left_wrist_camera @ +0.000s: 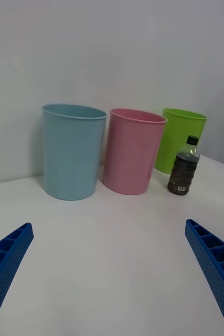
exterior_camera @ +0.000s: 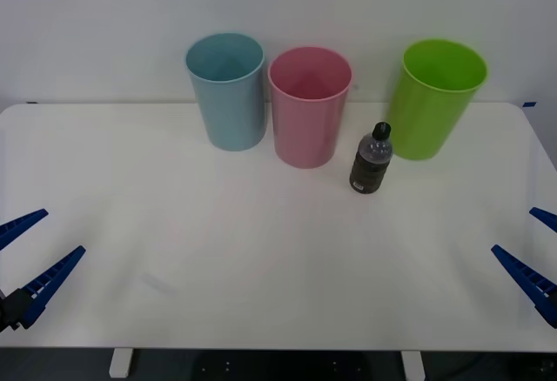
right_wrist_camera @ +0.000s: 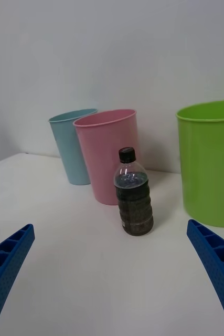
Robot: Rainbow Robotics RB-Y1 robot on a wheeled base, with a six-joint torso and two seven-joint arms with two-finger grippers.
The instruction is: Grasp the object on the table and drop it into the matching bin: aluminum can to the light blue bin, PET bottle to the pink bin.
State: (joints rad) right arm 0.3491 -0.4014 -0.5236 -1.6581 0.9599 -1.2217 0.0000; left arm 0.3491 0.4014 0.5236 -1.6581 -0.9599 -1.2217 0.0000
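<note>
The PET bottle (exterior_camera: 371, 159), small with a dark brown body and a black cap, stands upright on the white table (exterior_camera: 261, 250) just right of the pink bin (exterior_camera: 309, 111). To the pink bin's left stands the light blue bin (exterior_camera: 226, 94). My left gripper (exterior_camera: 63, 231) is open and empty high above the table's front left edge, far from the bottle. At the front right edge my right gripper (exterior_camera: 513, 230) is also open and empty. In the right wrist view the bottle (right_wrist_camera: 135, 197) stands ahead between the blue fingers (right_wrist_camera: 7, 262). In the left wrist view the bottle (left_wrist_camera: 184, 168) is far off.
A lime green bin (exterior_camera: 432, 103) stands just right of the bottle, at the back right. All three bins line the table's far edge before a white wall. The wide stretch of white tabletop between the grippers and the bins is bare.
</note>
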